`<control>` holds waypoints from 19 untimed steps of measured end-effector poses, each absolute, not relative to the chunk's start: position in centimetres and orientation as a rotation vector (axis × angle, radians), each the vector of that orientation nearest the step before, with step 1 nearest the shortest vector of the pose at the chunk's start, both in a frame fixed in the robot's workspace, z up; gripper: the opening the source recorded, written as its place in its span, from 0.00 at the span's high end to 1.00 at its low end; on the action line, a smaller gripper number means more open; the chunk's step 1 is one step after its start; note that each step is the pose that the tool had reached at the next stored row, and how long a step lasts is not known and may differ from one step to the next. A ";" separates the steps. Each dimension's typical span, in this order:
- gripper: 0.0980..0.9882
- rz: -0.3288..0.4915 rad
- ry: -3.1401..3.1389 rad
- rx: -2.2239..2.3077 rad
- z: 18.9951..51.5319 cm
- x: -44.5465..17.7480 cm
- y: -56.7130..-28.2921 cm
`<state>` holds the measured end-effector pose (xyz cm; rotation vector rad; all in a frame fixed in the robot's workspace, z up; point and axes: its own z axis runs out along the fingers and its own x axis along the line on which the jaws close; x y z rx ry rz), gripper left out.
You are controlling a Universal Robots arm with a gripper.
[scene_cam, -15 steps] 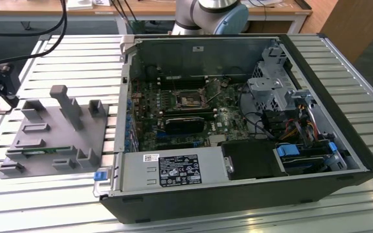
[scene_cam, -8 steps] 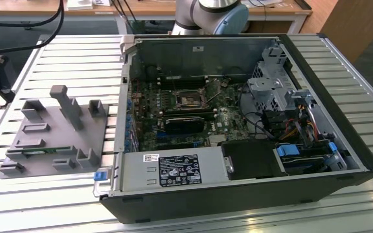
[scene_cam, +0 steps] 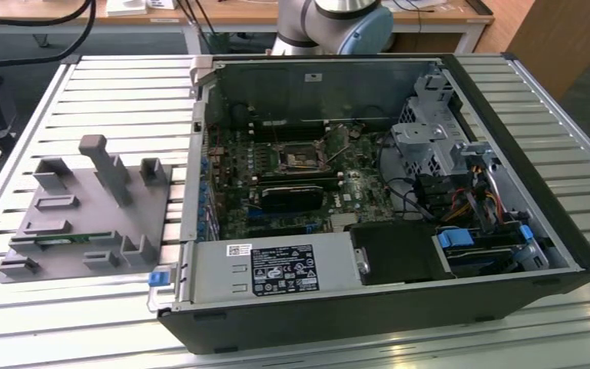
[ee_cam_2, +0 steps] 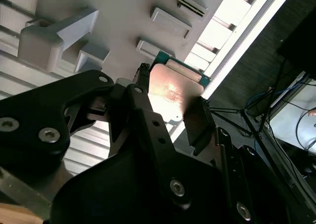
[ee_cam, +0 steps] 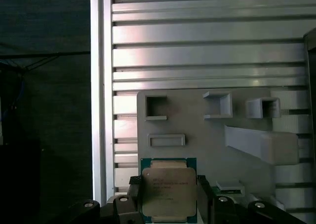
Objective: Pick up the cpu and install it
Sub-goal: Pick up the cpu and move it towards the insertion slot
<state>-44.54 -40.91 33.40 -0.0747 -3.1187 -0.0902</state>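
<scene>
Silver cpu (ee_cam: 169, 194): sits squarely between your pincer's (ee_cam: 168, 184) fingers, clamped by its edges.
Socket (scene_cam: 306, 159): 3 o'clock of grey fixture (scene_cam: 70, 231), exterior view.

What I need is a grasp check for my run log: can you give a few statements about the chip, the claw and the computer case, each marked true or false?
1. The claw grips the flat square silver-topped cpu by two opposite edges. True.
2. The cpu is seated in the socket inside the black metal computer case. False: the claw holds it, with the grey plastic fixture plate behind it in the first wrist view.
3. The case's side is closed. False: it lies open, with the dark motherboard showing.
4. The fixture plate rests on a ribbed silver metal table. True.
</scene>
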 end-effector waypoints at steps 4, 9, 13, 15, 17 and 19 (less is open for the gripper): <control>0.52 -0.090 -3.119 -0.075 34.3 -44.5 -40.9; 0.52 -0.090 -3.119 -0.075 35.4 -44.5 -40.9; 0.52 -0.090 -3.119 -0.075 36.3 -44.5 -40.9; 0.52 -0.090 -3.119 -0.075 36.8 -44.5 -40.9; 0.52 -0.090 -3.119 -0.075 37.3 -44.5 -40.9; 0.52 -0.090 -3.119 -0.074 37.7 -44.5 -40.9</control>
